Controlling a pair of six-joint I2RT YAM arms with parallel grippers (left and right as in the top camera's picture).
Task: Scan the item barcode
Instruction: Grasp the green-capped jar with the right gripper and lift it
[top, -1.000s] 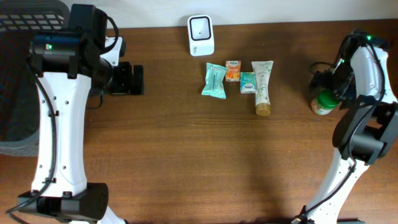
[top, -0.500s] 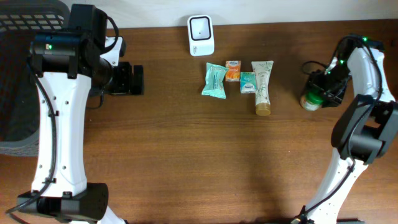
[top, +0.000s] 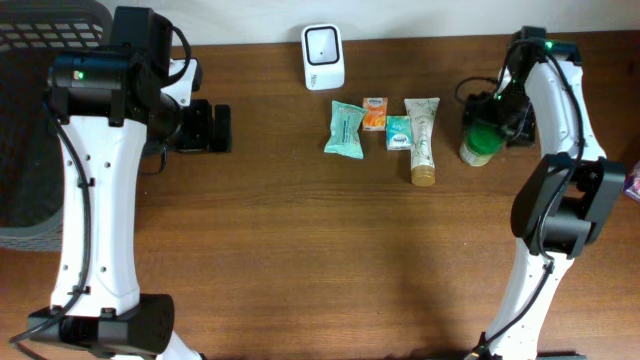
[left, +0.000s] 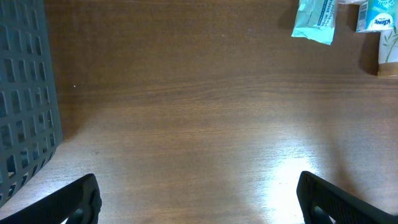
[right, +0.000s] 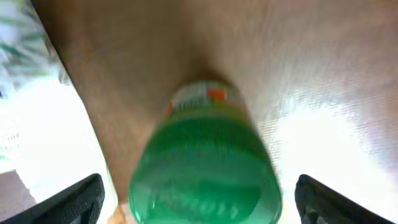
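The jar (right: 208, 143) has a green lid and looks blurry. It sits between my right gripper (right: 199, 186)'s spread-apart fingers, right of the tube (top: 422, 140).

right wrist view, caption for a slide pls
Green-lidded jar framed by the open right gripper, wooden table behind.

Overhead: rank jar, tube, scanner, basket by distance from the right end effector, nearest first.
1. Jar, right end of the item row.
2. Tube, just left of the jar.
3. Scanner, back edge, centre.
4. Basket, far left corner.
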